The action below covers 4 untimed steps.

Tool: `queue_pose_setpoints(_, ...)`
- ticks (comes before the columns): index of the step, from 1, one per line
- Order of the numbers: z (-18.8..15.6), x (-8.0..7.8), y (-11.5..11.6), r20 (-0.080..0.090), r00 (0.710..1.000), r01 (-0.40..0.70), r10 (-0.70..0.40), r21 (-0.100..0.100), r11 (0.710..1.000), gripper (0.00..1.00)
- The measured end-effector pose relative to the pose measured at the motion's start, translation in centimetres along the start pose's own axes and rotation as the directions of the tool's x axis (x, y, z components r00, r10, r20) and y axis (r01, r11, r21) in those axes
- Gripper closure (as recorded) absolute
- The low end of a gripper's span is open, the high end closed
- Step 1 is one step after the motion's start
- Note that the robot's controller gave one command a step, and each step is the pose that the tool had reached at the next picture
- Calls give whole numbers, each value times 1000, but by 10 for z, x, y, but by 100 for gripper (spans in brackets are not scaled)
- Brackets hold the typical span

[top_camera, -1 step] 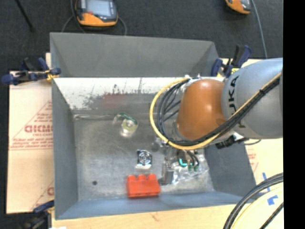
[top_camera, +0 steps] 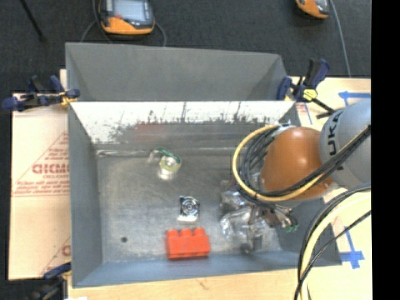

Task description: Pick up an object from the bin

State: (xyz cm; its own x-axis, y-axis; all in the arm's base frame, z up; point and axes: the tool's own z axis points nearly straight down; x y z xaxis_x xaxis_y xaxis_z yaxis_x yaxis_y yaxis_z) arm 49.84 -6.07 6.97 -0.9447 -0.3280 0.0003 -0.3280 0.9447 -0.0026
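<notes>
- Gripper (top_camera: pixel 247 227) sits low near the floor in the lower right of the grey metal bin (top_camera: pixel 84 199), under the arm's rounded orange cover (top_camera: pixel 290 161). The arm comes in from the right edge of the frame.
- Whether the claw is wide or narrow cannot be told: its shiny metal parts blur together, and nothing can be seen held in it.
- Nearest to it is a red-orange plastic brick (top_camera: pixel 187 243), lying flat by the bin's near wall just left of the gripper and apart from it.
- A small silver and black metal piece (top_camera: pixel 187 208) lies above the brick, nearer mid-frame.
- A clear round cap with a green tint (top_camera: pixel 166 164) rests well apart, upper left of centre.
- Judging by the low pose, the gripper is placed for a grasp on the floor; which thing it is after cannot be told.
</notes>
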Motion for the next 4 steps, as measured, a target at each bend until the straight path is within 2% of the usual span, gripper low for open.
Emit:
queue_pose_setpoints(1,-31,10,-20,5,993,117,-117,1,993,0)
queue_pose_setpoints(2,-31,9,-31,7,986,-165,165,-1,986,0)
queue_pose_setpoints(3,-1,6,-40,4,905,-424,424,-4,905,0)
queue_pose_setpoints(4,-1,11,-37,2,999,-51,51,0,999,0)
